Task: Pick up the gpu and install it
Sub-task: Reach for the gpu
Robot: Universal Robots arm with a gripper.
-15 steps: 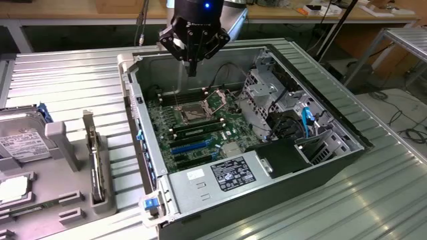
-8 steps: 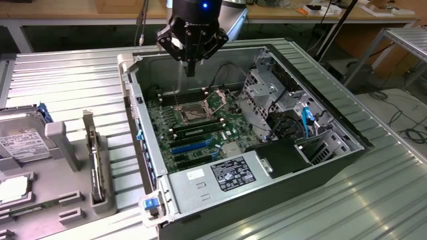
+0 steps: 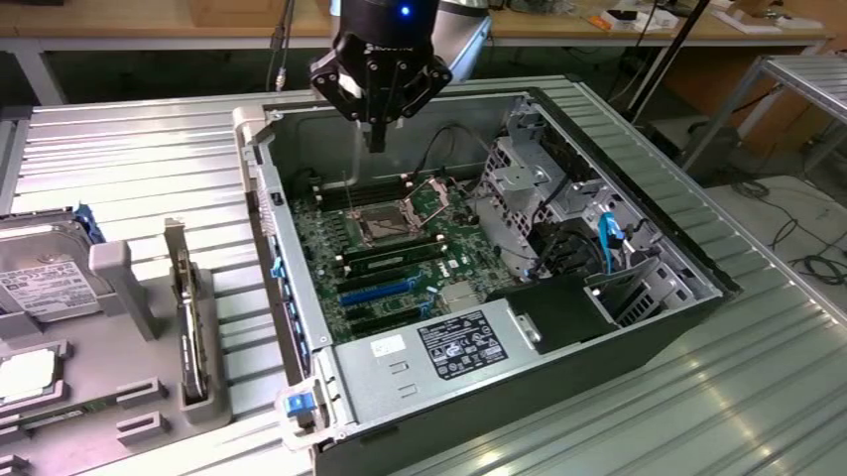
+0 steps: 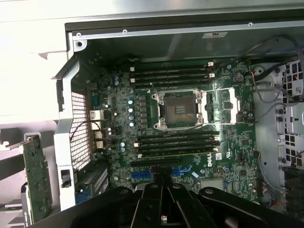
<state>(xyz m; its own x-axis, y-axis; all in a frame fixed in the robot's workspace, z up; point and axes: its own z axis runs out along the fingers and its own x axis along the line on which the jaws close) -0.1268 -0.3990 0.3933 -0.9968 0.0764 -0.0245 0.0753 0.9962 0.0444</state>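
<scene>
1. Exterior view:
   - The gripper (image 3: 377, 139) hangs over the far end of the open computer case (image 3: 272, 228), above the motherboard (image 3: 397, 263) and close to the CPU socket (image 3: 384, 223).
   - Its two fingers are pressed together into one dark tip, with nothing between them.
   - The gpu (image 3: 194, 337) is not in the case. It stands on edge in a grey holder (image 3: 126, 288) on the exterior view's left, next to a hard drive (image 3: 40, 288).
   - From the gripper, the card lies toward the exterior view's left and nearer the camera, across the case's side wall and well apart.
   - Its long axis runs from far to near, roughly parallel to that wall, with the thin edge facing up.

2. Wrist view:
   - The gripper (image 4: 162, 187) points down at the motherboard (image 4: 190, 145), just beside the blue expansion slots (image 4: 183, 172), with the CPU socket (image 4: 180, 110) further along the board.
   - The fingers meet in a closed seam and hold nothing.
   - The gpu (image 4: 37, 183) shows as a green board outside the case, beyond the perforated rear wall (image 4: 80, 126).
   - Its long side runs alongside that wall.
   - As I judge it, the relation that matters is sideways. The card sits past the case wall rather than under the fingers, and it offers a narrow upper edge along its length.
</scene>
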